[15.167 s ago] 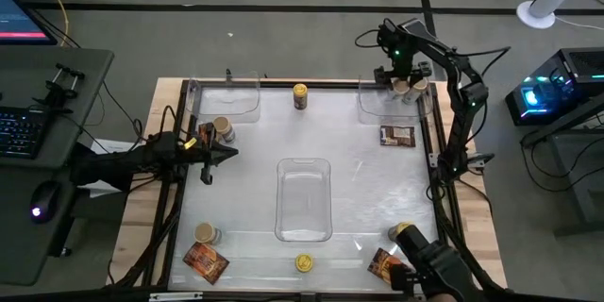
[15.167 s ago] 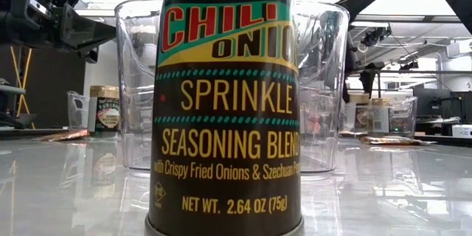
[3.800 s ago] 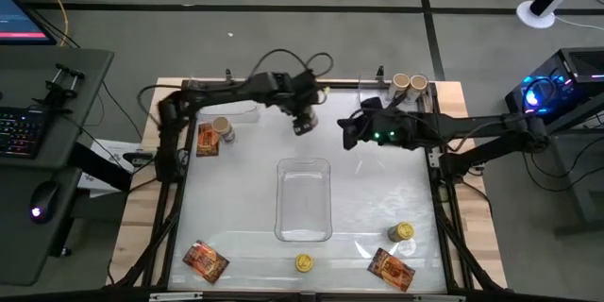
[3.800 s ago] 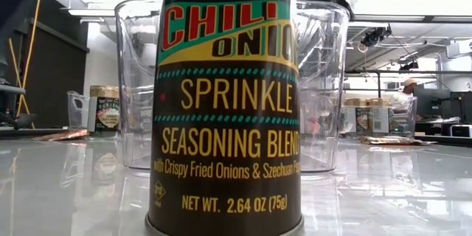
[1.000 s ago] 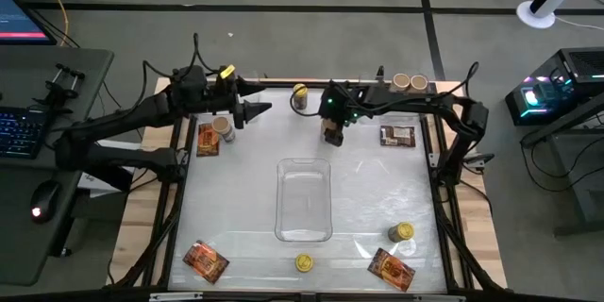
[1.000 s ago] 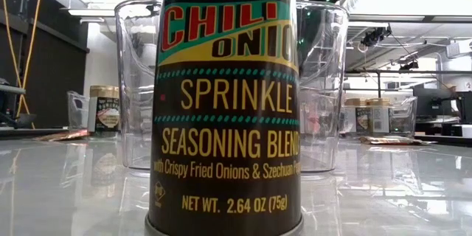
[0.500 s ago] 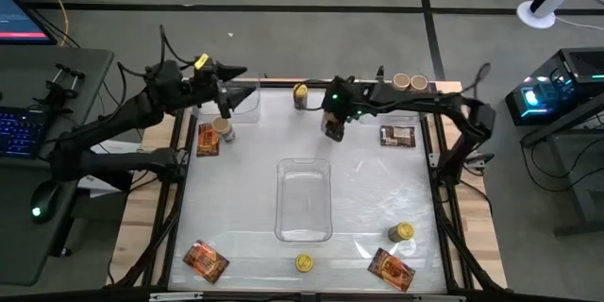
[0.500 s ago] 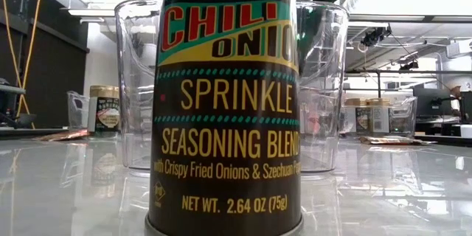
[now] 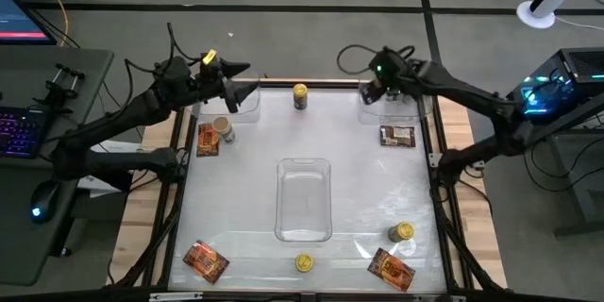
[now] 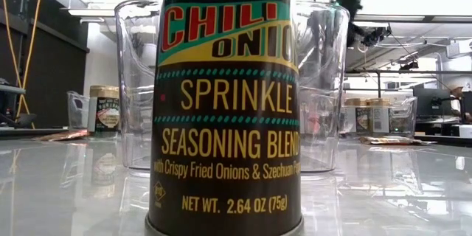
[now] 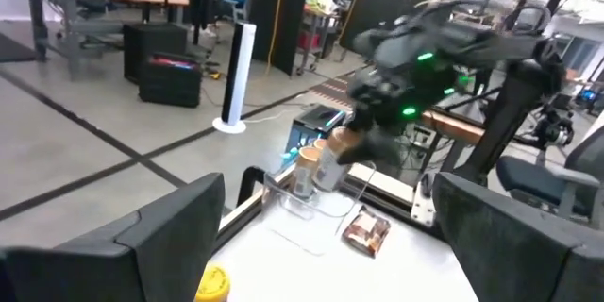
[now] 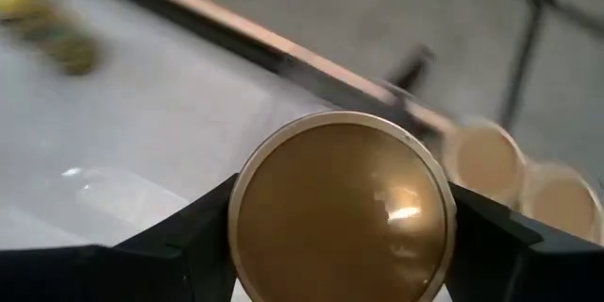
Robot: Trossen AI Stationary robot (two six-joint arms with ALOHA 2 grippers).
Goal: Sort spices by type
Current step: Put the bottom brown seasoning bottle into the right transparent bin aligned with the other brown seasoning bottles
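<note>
My right gripper [image 9: 384, 83] hangs over the far right clear tray [image 9: 370, 106], shut on a beige-lidded spice jar [image 12: 344, 212]. Two more beige-lidded jars [image 12: 483, 162] stand below it. My left gripper [image 9: 234, 97] is open and empty above the far left tray [image 9: 247, 104]. A beige-lidded jar [image 9: 223, 128] stands on the table beside an orange packet [image 9: 205, 140]. A yellow-lidded jar [image 9: 300, 95] stands far centre. Two other yellow-lidded jars [image 9: 403, 232] [image 9: 303, 262] stand near the front. Packets lie flat at the front left [image 9: 205, 260], the front right [image 9: 390, 267] and the right [image 9: 396, 135]. My right gripper pinches the beige-lidded jar between its two fingers [image 12: 189, 236], one on each side of the body just under the lid rim [image 12: 243, 209]. The fingers come from above, pointing down. The jar [image 11: 330, 165] hangs below them, lifted clear of the table.
A larger clear tray [image 9: 304, 198] stands at the table's centre. The near yellow-lidded jar [image 10: 225, 103] fills most of the low view. A desk with a keyboard stands off the table's left side.
My right gripper has carried the beige-lidded jar up from the table near the far centre and toward the far right tray. My left gripper has moved up and toward the far left tray, and opened.
</note>
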